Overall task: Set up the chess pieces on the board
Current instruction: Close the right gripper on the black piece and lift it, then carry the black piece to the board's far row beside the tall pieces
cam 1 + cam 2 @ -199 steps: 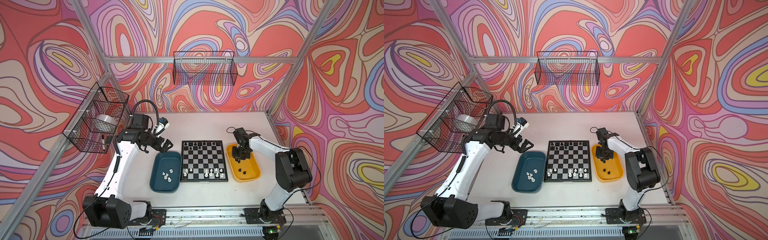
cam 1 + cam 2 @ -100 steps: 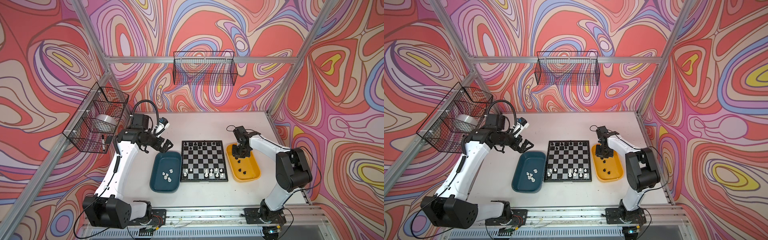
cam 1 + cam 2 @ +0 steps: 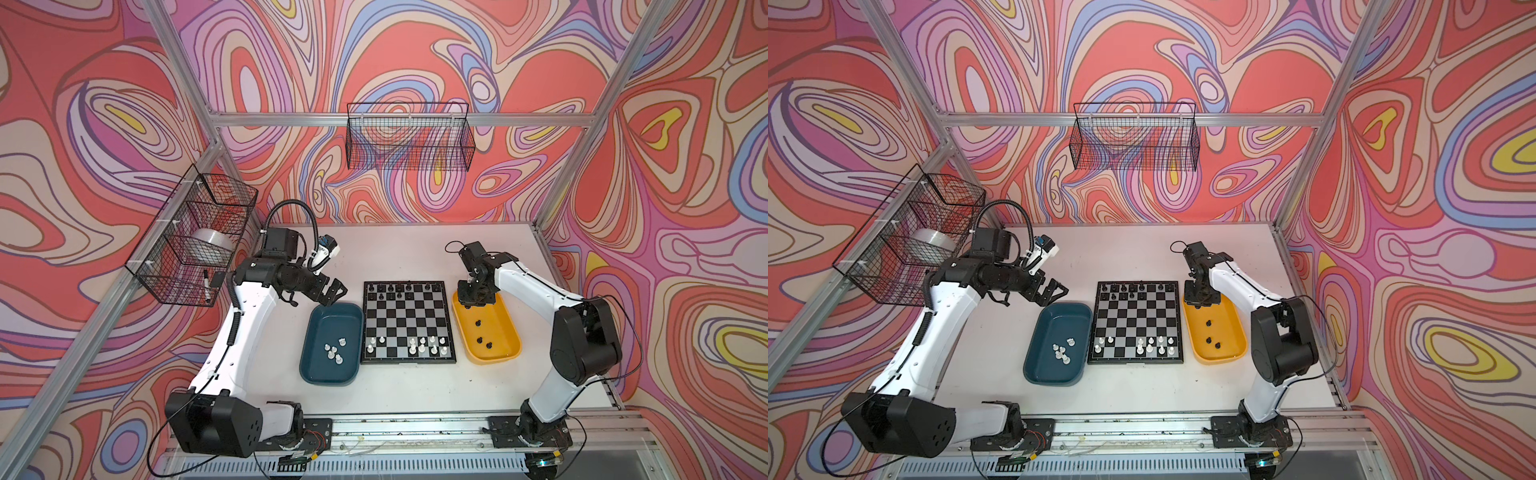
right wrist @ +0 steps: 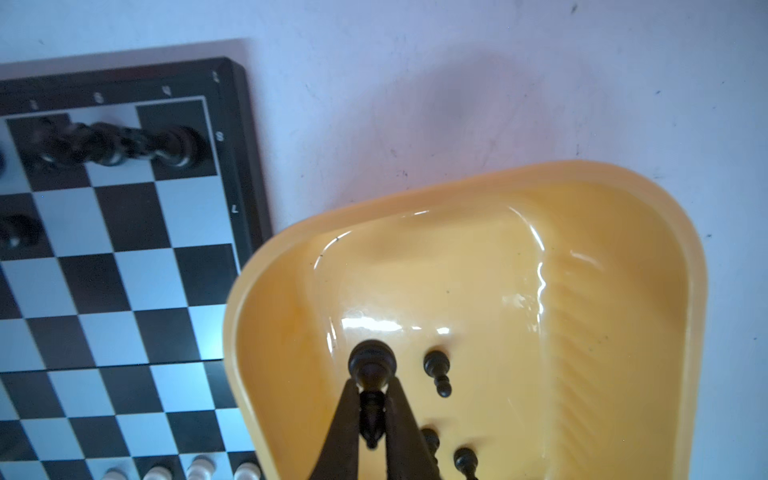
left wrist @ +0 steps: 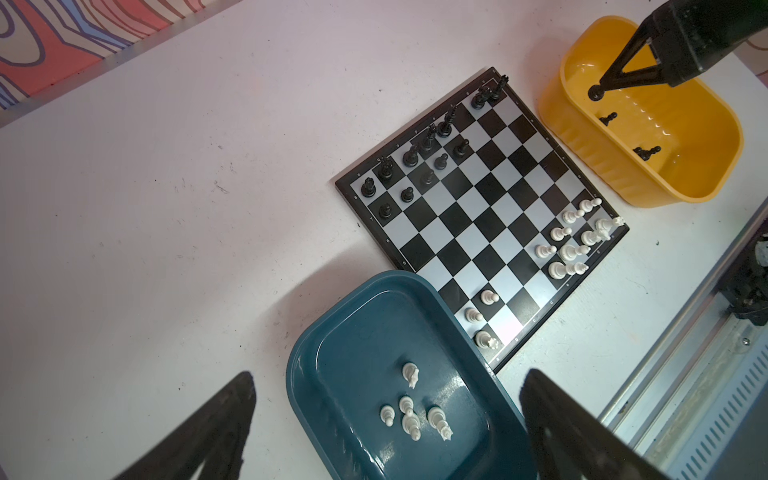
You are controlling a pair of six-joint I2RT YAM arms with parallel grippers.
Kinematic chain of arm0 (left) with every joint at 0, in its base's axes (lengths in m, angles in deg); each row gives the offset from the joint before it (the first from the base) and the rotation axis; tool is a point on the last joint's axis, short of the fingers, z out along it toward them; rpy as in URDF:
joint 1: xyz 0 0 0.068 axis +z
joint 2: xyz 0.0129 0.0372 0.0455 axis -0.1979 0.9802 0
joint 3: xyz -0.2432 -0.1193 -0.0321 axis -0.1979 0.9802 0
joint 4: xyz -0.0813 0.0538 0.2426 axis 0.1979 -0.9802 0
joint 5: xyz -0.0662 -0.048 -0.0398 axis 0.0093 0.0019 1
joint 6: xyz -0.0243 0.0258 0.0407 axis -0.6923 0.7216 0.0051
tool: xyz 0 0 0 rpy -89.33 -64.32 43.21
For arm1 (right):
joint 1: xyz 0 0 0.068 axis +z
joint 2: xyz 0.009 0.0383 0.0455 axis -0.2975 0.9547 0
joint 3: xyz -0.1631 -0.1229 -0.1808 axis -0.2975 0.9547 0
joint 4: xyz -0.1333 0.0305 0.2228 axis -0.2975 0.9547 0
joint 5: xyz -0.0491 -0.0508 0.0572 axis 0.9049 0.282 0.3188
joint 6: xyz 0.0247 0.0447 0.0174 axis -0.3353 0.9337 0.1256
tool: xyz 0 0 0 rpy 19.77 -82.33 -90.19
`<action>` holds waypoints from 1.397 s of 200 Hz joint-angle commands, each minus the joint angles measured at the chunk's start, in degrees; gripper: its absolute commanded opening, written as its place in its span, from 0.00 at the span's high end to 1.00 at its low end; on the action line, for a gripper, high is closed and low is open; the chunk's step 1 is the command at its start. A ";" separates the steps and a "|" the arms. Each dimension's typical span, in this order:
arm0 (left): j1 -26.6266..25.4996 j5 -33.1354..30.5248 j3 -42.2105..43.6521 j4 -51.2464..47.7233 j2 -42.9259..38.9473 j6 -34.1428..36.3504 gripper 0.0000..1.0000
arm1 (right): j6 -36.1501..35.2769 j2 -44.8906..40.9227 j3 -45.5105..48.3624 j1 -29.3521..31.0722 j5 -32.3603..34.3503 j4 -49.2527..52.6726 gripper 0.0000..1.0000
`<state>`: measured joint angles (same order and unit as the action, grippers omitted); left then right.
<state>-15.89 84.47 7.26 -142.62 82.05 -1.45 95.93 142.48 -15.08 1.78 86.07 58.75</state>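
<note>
Clamped one black piece (image 4: 372, 362) in right gripper (image 4: 372, 390) above yellow tray (image 3: 500, 353), at 3 o'clock of the board (image 3: 407, 320). Counted three loose black pieces (image 3: 480, 340) there, five white pieces (image 3: 332, 353) in teal tray (image 3: 332, 320) at 9 o'clock. Held left gripper (image 3: 336, 289) wide apart near its 12 o'clock end.

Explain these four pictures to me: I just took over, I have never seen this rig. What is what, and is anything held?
Two robot arms work at a table, each ending in a two-fingered gripper. Two pictures look down from one overhead camera pair; the other two come from cameras on the wrists. The board lies in the middle, partly set. A teal tray on its left holds loose white pieces; a yellow tray on its right holds black pieces. The left gripper hangs open and empty near the teal tray's far end. The right gripper is shut on a black piece over the yellow tray.
</note>
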 commanded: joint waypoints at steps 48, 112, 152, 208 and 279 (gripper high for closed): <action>-0.44 1.45 0.19 -1.14 -0.71 -0.50 0.00 | 0.14 4.35 -11.33 4.77 1.37 5.71 0.90; -0.54 1.87 0.02 -1.35 -1.06 -0.66 0.00 | 0.21 11.87 -22.39 8.48 0.54 6.21 0.89; -0.54 1.95 -0.07 -1.33 -1.24 -0.74 0.00 | 0.16 16.32 -27.86 10.01 -0.01 5.96 0.89; -0.60 1.95 -0.08 -1.49 -1.41 -0.84 0.00 | 0.06 21.20 -31.34 11.15 -1.24 4.13 0.89; -0.63 1.78 -0.12 -1.56 -1.24 -0.90 0.00 | -0.27 25.86 -33.55 11.49 -1.69 3.05 0.89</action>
<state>-16.00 85.65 7.26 -142.64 82.05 -1.91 95.93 166.50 -47.01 12.89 84.64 62.73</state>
